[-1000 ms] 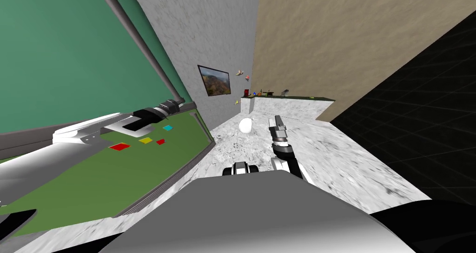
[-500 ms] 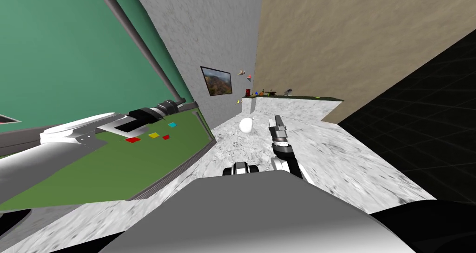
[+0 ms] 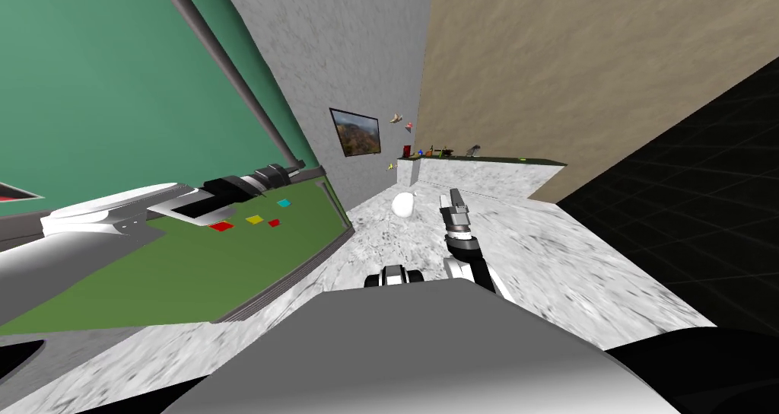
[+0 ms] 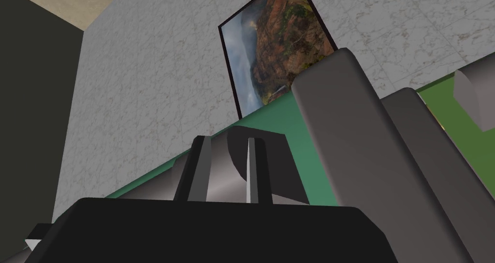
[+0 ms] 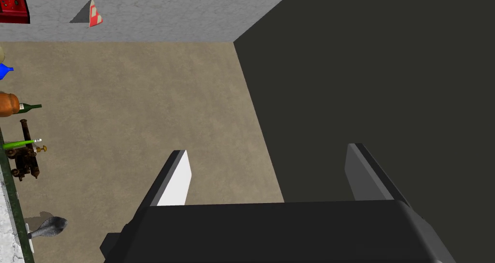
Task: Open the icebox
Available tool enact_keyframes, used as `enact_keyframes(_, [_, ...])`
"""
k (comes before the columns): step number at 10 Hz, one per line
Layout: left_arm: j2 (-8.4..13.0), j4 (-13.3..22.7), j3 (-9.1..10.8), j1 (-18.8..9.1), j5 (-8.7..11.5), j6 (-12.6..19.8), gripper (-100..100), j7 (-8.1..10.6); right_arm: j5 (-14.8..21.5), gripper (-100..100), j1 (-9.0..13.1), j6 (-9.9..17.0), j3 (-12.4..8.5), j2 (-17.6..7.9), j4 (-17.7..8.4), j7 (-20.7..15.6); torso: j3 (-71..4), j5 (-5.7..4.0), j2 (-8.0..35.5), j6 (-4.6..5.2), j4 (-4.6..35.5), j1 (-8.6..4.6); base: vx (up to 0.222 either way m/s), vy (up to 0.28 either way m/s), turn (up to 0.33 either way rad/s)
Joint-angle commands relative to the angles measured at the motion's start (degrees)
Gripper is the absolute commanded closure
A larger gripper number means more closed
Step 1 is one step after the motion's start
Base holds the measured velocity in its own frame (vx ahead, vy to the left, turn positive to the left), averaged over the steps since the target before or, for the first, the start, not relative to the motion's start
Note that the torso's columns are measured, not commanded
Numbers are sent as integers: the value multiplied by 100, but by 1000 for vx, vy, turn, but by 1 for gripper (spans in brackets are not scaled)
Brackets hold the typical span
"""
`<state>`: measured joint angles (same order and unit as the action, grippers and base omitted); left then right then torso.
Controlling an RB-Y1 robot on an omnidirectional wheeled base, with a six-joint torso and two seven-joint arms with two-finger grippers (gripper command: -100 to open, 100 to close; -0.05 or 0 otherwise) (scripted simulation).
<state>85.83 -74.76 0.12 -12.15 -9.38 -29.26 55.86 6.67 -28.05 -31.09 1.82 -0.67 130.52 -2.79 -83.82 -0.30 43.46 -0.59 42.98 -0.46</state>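
The icebox (image 3: pixel 114 74) is a tall green cabinet on my left, with a teal upper front and a greener lower door (image 3: pixel 190 272) carrying small coloured magnets (image 3: pixel 253 221). A dark grey handle bar (image 3: pixel 228 74) runs up its front. My left gripper (image 3: pixel 285 173) reaches to the bar's lower end, at the seam between the two fronts. In the left wrist view its fingers (image 4: pixel 200 168) stand close together, and the gripper (image 4: pixel 225 141) is shut on a dark grey handle piece (image 4: pixel 225 178). My right gripper (image 3: pixel 454 196) hangs over the floor, open (image 5: pixel 268 151) and holding nothing.
A white round object (image 3: pixel 402 204) lies on the marbled floor ahead. A low marbled counter (image 3: pixel 479 175) with bottles and small items stands at the back. A framed picture (image 3: pixel 354 133) hangs on the grey wall. A black area (image 3: pixel 685 204) lies to the right.
My left arm has drawn back toward me, still on the handle. The lower green door and its magnets have shifted right in the head view. The head camera has moved slightly too.
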Motion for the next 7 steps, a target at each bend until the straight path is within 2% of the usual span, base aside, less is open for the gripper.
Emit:
enact_keyframes(1, [89,454,-86,-156,-117,-469,100,260,0,0,1,0,1,1,0,0,3,6,-1,12,-2,13,-82,-142,34])
enact_keyframes(2, [89,644,-86,-156,-117,-644,100,260,0,0,1,0,0,0,-1,0,-24,-3,-38,38,-5,34,-36,-54,-31])
enact_keyframes(5, [89,666,-86,-156,-117,-1079,100,260,0,0,-1,0,-2,-2,0,0,-51,-8,-73,37,-11,40,12,12,0])
enact_keyframes(6, [247,989,-313,-326,-369,-1321,100,572,0,0,-1,0,-2,-2,0,0,-44,-6,-64,42,-17,25,-92,-153,259])
enact_keyframes(7, [247,1176,-313,-326,-369,-1486,100,644,0,0,0,0,0,0,0,0,-25,0,-37,34,-27,-17,-121,-194,200])
